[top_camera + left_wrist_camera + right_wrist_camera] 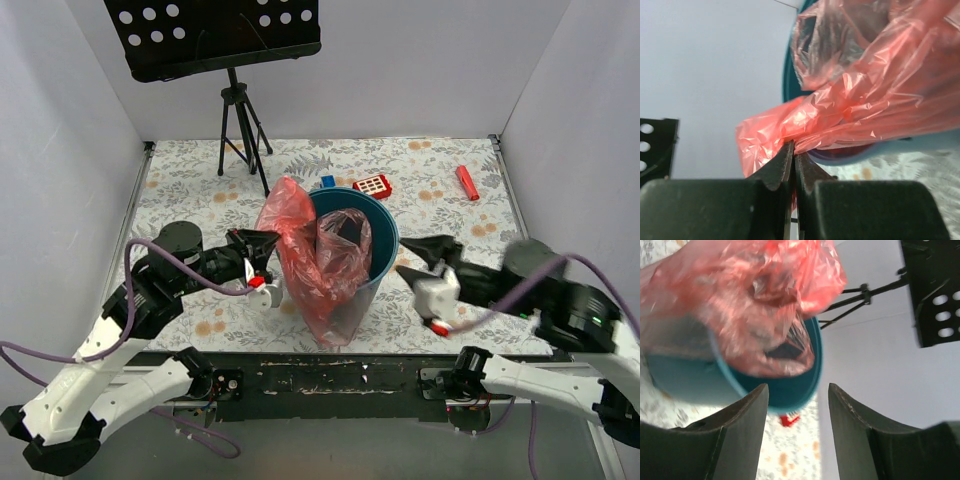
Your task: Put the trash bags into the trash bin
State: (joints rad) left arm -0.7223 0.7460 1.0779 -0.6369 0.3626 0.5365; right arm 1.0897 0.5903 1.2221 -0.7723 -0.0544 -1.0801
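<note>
Nearest, the left gripper is clamped tight on a bunched fold of the trash bag. In the left wrist view its two fingers meet with the pink-red film squeezed between them. The right gripper sits just right of the trash bin. Its jaws stand well apart with nothing between them, and the right wrist view looks through the gap at bin and bag.

The one bag is draped over the bin's near-left rim. Part of it sags into the mouth and a long tail hangs down the outside wall toward the table. That loose film covers much of the left side of the opening. The one teal bin stands upright at the table's middle, between the two grippers.

Behind the bin lie three small things:
- one flat red box with white squares, close to the far rim
- one blue piece beside it, possibly a block, too small to tell
- one red stick, well off to the right

Farthest back, at the left, one tripod carries a black panel with round holes.
</note>
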